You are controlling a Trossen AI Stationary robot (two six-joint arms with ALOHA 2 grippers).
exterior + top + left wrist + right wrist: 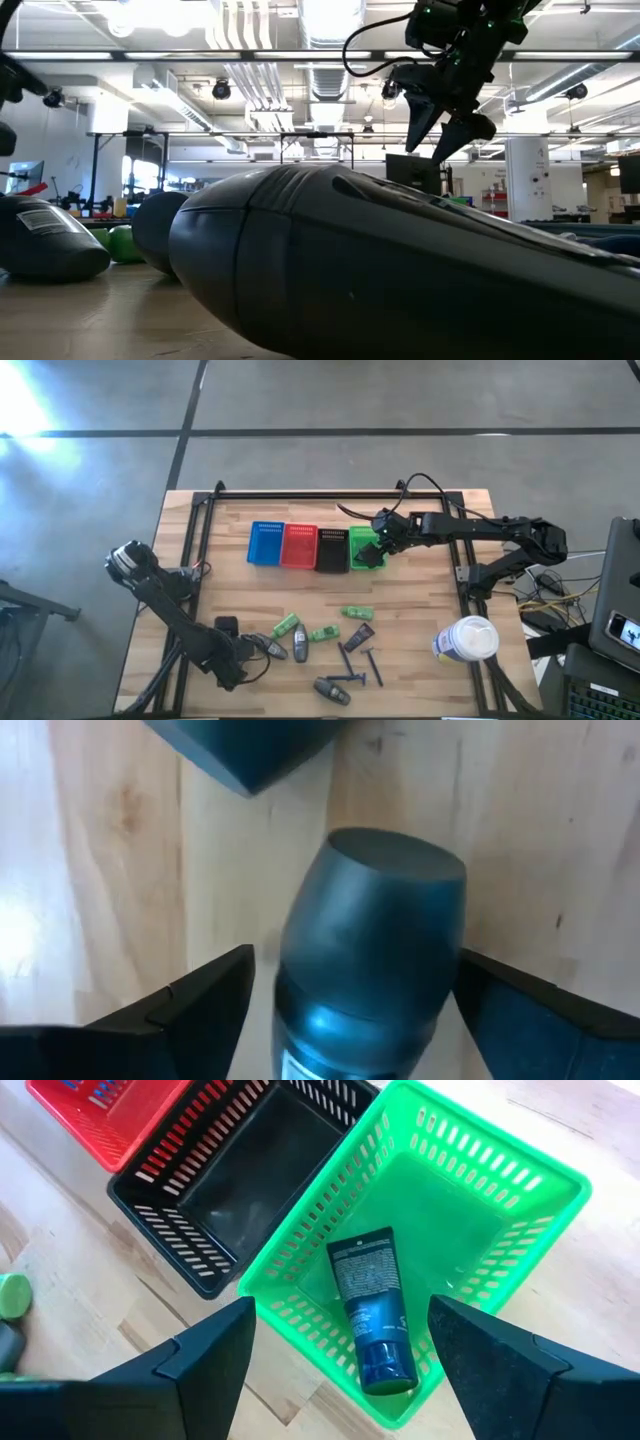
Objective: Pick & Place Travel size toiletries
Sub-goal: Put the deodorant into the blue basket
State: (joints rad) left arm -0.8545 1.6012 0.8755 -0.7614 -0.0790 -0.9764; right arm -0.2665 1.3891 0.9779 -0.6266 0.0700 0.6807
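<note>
In the high view my left gripper [252, 655] is low over the near part of the table, open around a grey oval mini bottle [270, 648]. The left wrist view shows that bottle [370, 940] lying on the wood between the two fingers. My right gripper [372, 552] hangs open above the green basket [360, 538]. A dark blue tube [372, 1315] lies flat on the floor of this basket [520, 1170], below my right gripper [340, 1360]. Green tubes [323, 633], a black tube [360, 633], razors [345, 660] and more grey bottles [300, 642] lie loose near the table's near edge.
Blue [266, 543], red [299, 545] and black [331, 548] baskets stand in a row left of the green one. A large white tub [467, 640] stands at the near right. A grey bottle [350, 270] fills the low view.
</note>
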